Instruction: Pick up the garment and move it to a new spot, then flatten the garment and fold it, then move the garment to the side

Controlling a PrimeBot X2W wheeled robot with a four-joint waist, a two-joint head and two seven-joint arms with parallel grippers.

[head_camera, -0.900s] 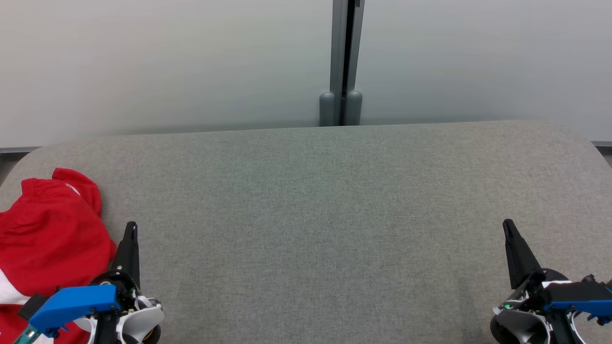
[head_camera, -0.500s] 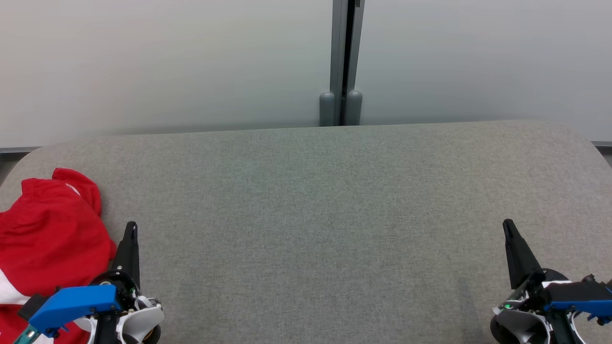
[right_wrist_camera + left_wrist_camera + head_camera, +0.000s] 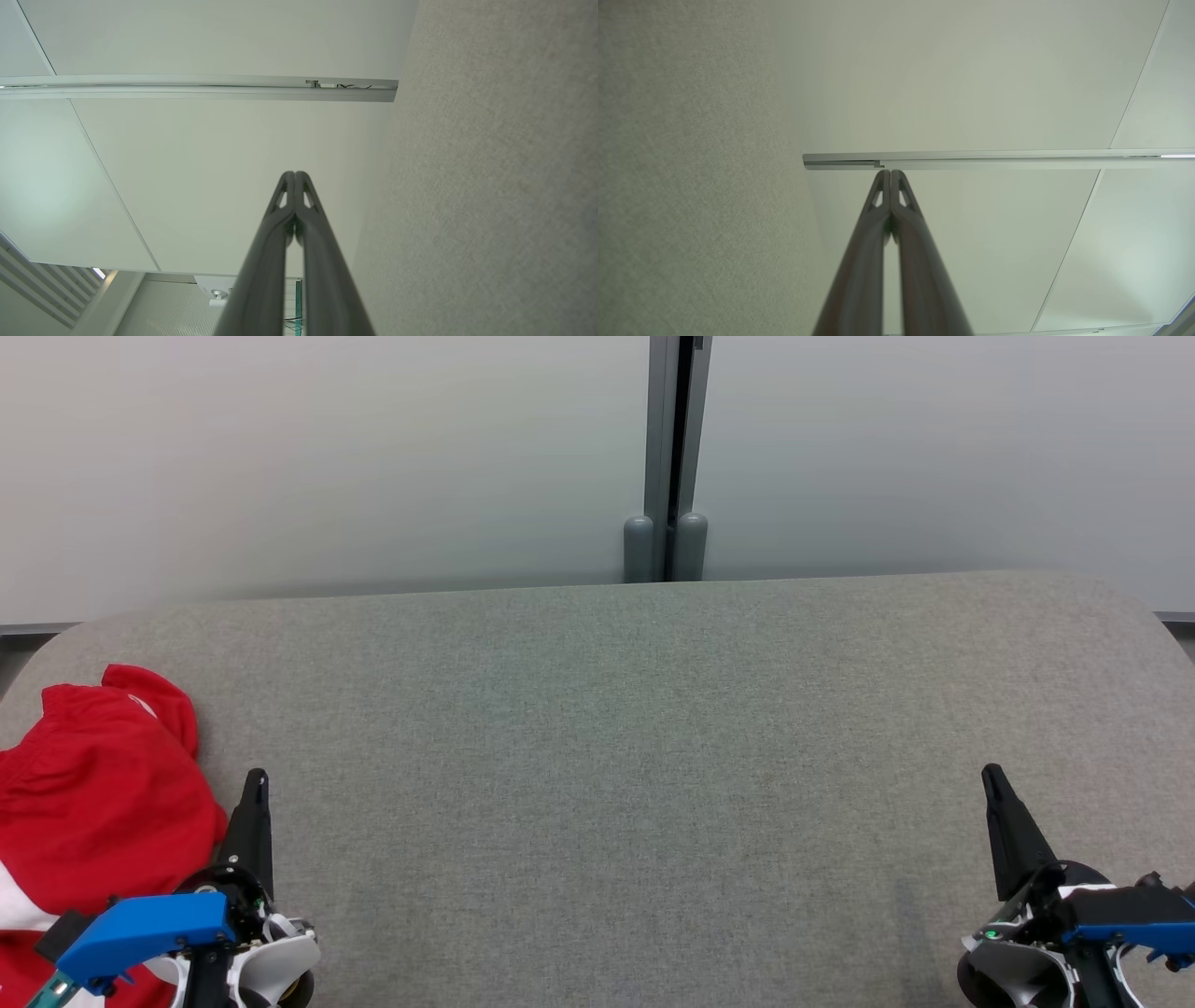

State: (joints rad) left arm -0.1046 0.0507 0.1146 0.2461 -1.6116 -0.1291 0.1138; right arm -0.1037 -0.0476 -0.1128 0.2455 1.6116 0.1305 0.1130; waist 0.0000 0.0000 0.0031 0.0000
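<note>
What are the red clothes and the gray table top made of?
The red garment looks like soft, matte cloth: it lies crumpled in folds. The gray table top seems covered in a felt-like fabric: fine speckled grain, no shine.

We count one red garment (image 3: 93, 793), though it runs off the picture's edge, so more cloth may lie past what we see. There is one grey padded table (image 3: 607, 728). We count two grippers, the left gripper (image 3: 254, 777) and the right gripper (image 3: 991, 773), each with two dark fingers (image 3: 859, 261). Behind stand two pale wall panels (image 3: 327, 457) and one grey post (image 3: 674, 429) with two rounded caps (image 3: 639, 549) at its foot.
</note>
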